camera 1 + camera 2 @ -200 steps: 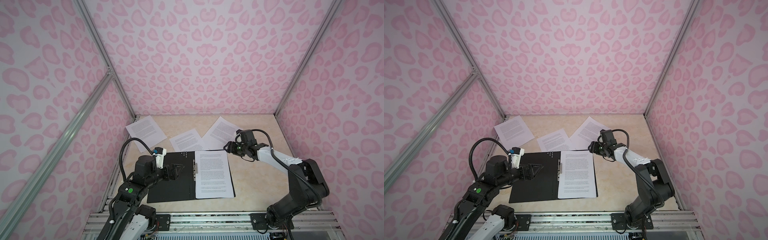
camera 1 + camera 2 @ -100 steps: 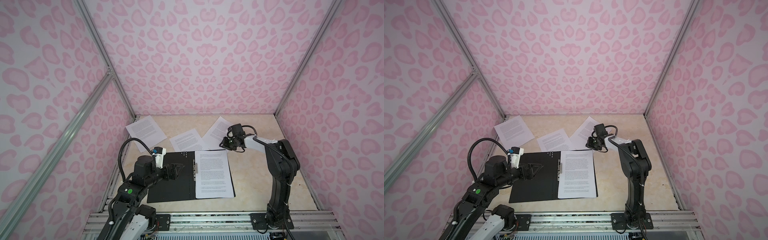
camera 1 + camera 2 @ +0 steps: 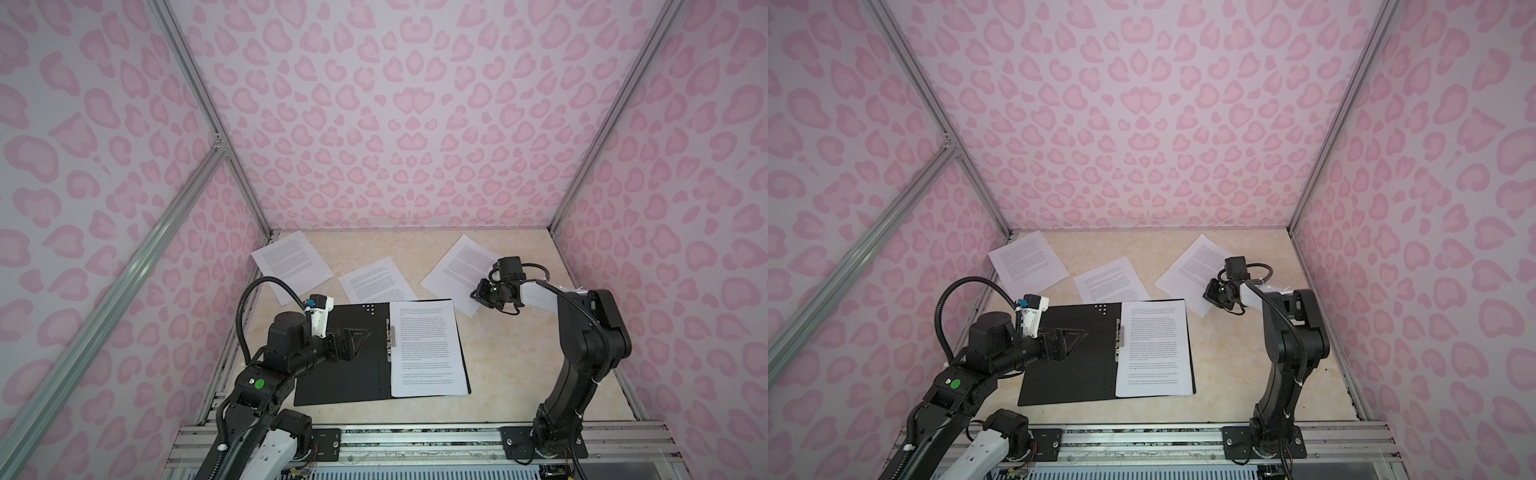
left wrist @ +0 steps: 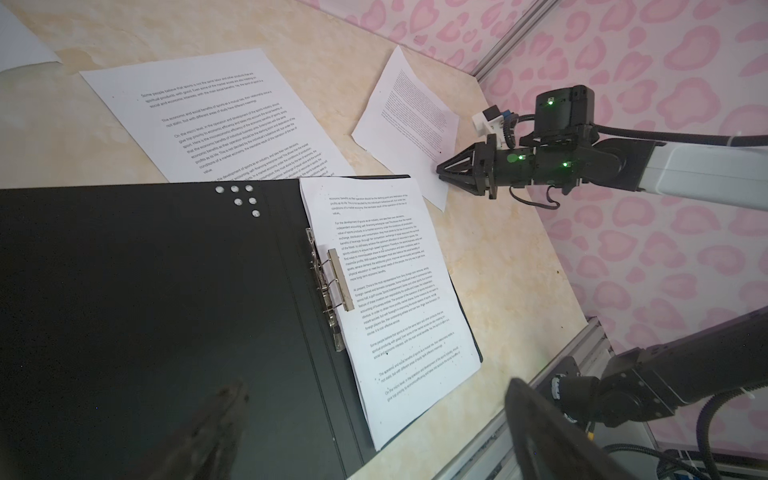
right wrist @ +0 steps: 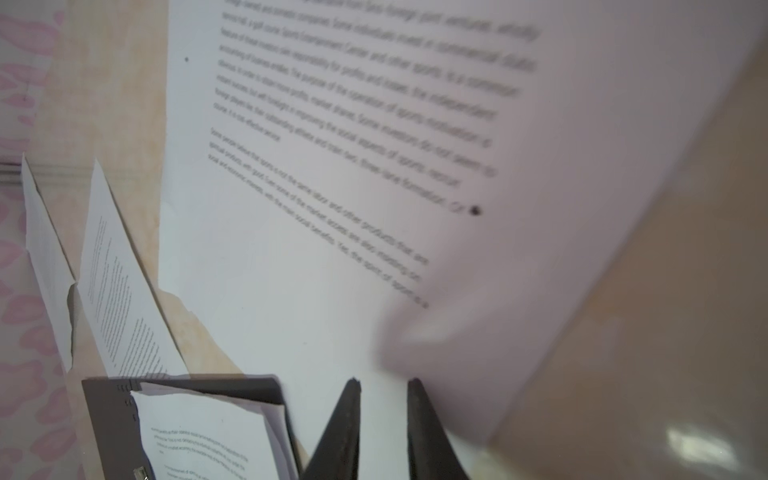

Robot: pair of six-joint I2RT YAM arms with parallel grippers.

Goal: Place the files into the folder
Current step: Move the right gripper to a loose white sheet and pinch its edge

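— What's on the left?
— The left gripper (image 3: 358, 343), jaws wide apart, is over the open black folder (image 3: 340, 374) at the table's (image 3: 519, 374) six o'clock. One of the files (image 3: 428, 349) lies on its right half.
— And the right?
— The right gripper (image 3: 477, 296) is at one o'clock, jaws nearly together on a loose sheet's (image 3: 457, 266) corner. Whether they clamp it, I cannot tell.

The left arm (image 3: 286, 353) reaches forward low with a bent elbow. The left gripper (image 3: 360, 343) is held level, jaws spread wide. The right arm (image 3: 582, 332) rises upright from its base, forearm stretched across. The right gripper (image 4: 439, 171) tips downward, and its fingers (image 5: 345, 428) stand close together with a narrow gap between them.
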